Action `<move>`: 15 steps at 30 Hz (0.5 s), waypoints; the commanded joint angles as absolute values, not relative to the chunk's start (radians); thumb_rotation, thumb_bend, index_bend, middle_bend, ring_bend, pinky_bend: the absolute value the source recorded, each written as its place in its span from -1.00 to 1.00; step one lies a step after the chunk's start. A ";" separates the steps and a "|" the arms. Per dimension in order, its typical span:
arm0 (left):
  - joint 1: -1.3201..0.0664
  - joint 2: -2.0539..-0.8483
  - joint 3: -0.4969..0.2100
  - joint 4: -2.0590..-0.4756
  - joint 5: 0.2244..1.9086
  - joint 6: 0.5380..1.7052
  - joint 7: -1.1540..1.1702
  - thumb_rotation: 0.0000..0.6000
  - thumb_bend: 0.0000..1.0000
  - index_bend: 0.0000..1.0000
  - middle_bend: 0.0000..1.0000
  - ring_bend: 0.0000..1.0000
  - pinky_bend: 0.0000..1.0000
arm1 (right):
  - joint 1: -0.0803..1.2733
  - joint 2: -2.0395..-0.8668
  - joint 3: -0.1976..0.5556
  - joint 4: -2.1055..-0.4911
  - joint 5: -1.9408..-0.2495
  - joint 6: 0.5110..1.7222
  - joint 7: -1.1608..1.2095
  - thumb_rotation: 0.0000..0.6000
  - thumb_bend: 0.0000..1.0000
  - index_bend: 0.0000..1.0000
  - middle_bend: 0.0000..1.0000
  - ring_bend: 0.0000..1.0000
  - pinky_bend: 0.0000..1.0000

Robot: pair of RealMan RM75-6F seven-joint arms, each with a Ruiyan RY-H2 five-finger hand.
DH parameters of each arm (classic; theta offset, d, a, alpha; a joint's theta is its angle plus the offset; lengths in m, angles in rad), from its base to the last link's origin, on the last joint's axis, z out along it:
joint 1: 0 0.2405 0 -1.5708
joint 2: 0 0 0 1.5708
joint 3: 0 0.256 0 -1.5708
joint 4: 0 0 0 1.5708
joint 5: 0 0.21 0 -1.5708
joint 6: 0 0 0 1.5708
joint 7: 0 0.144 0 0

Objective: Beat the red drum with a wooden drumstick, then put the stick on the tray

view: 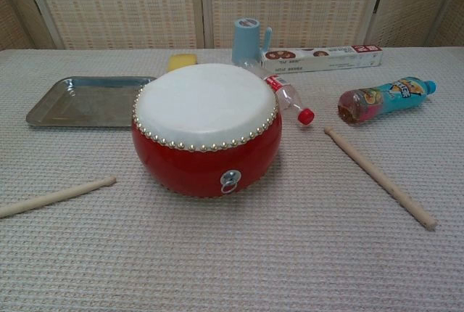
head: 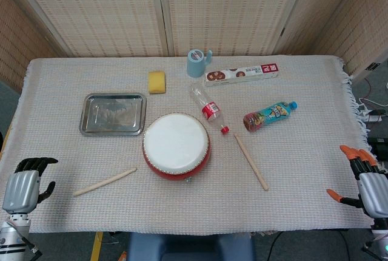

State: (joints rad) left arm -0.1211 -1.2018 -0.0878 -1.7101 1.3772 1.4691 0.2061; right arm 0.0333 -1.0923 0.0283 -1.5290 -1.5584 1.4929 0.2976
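drum (head: 176, 146) (red, white skin) sits mid-cloth, with one wooden drumstick (head: 105, 182) lying to its left and another drumstick (head: 251, 161) to its right, neither touched. we see the tray (head: 113, 114) behind and left of it. our left hand (head: 27, 182) and right hand (head: 364, 176) hover at the near corners, fingers apart, holding nothing.

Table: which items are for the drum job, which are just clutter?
Job items:
red drum
left drumstick
right drumstick
metal tray, empty

Clutter:
yellow sponge
blue cup
long snack box
clear bottle with red cap
colourful drink bottle

Neither robot hand holds anything: left robot hand, right robot hand.
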 commanded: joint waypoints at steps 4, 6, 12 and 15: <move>-0.113 -1.200 -0.086 -1.715 1.377 1.479 0.202 1.00 -0.46 -0.32 -0.36 -0.51 -0.62 | 0.033 -1.092 0.031 -1.526 -1.558 1.500 0.303 1.00 -0.78 -0.89 -0.83 -0.91 -0.84; -0.109 -1.198 -0.081 -1.715 1.382 1.481 0.197 1.00 -0.46 -0.32 -0.36 -0.51 -0.62 | 0.032 -1.093 0.031 -1.521 -1.559 1.503 0.309 1.00 -0.78 -0.89 -0.83 -0.90 -0.84; -0.111 -1.195 -0.082 -1.708 1.390 1.474 0.155 1.00 -0.47 -0.30 -0.36 -0.51 -0.62 | 0.027 -1.094 0.034 -1.506 -1.569 1.528 0.330 1.00 -0.78 -0.89 -0.83 -0.90 -0.84; -0.135 -1.197 -0.080 -1.692 1.397 1.431 0.135 1.00 -0.46 -0.28 -0.35 -0.51 -0.62 | 0.028 -1.093 0.035 -1.499 -1.573 1.533 0.338 1.00 -0.78 -0.89 -0.83 -0.90 -0.84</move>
